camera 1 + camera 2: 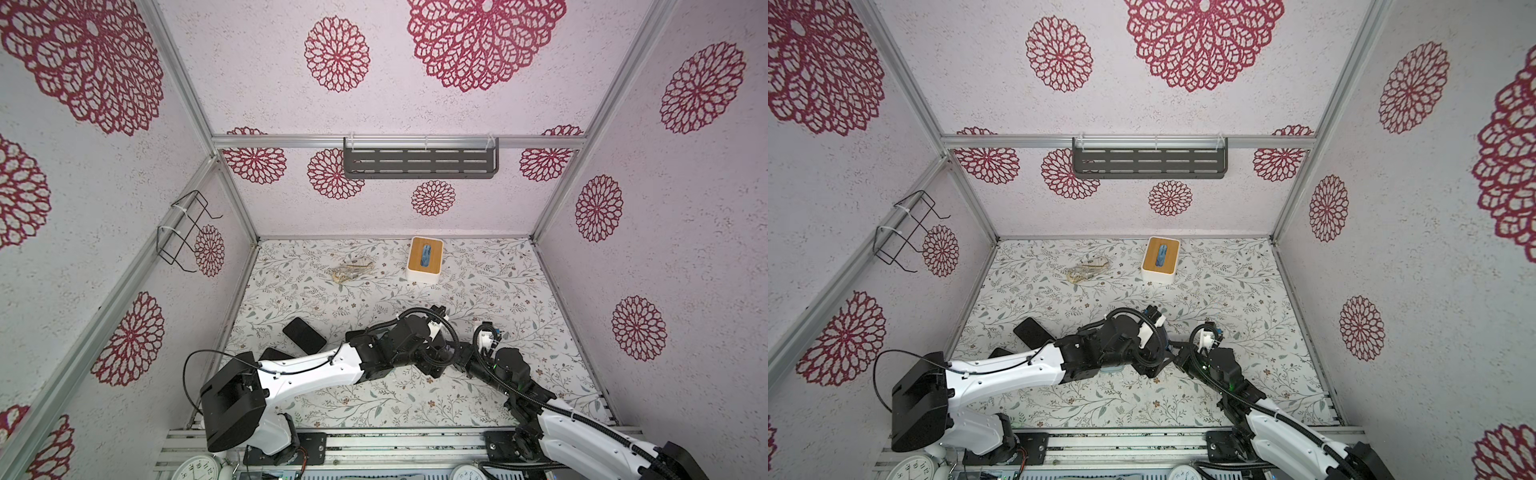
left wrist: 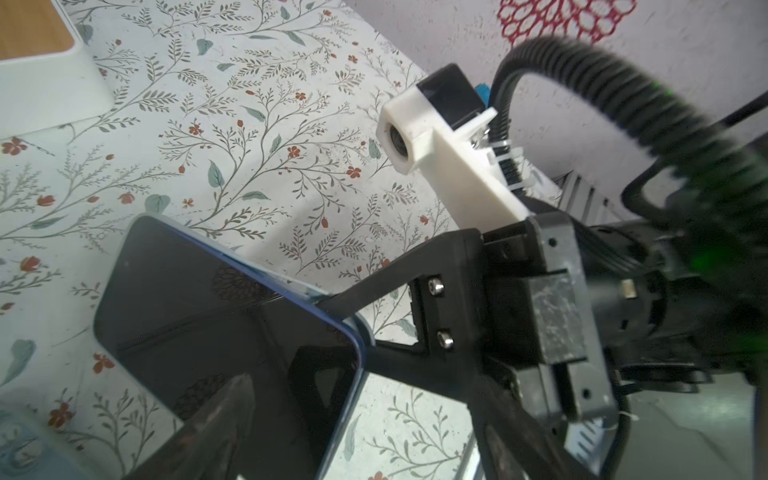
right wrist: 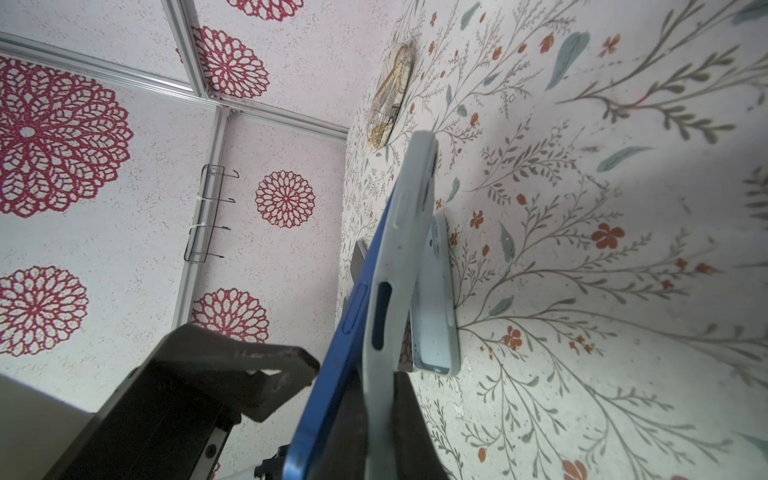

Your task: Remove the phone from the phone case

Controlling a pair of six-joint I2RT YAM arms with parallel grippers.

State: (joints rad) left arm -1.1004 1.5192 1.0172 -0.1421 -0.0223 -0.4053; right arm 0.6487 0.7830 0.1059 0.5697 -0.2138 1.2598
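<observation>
The phone (image 3: 332, 357) has a blue rim and a black screen (image 2: 199, 307). It stands tilted and partly peeled out of the pale grey phone case (image 3: 395, 266). My right gripper (image 3: 376, 374) is shut on the case's edge, one finger between phone and case, the other behind the case. My left gripper (image 2: 365, 390) is open at the phone's near corner, with one finger (image 2: 228, 411) over the screen. In both top views the two grippers meet mid-table (image 1: 453, 361) (image 1: 1169, 361), and the phone is hidden under the left arm.
A pale blue case (image 3: 436, 299) lies flat on the table behind the held case. Two black phones (image 1: 304, 336) lie at the left. A tissue box (image 1: 424, 259) and a clear bag (image 1: 351, 270) sit at the back. A wire rack (image 1: 187, 232) hangs on the left wall.
</observation>
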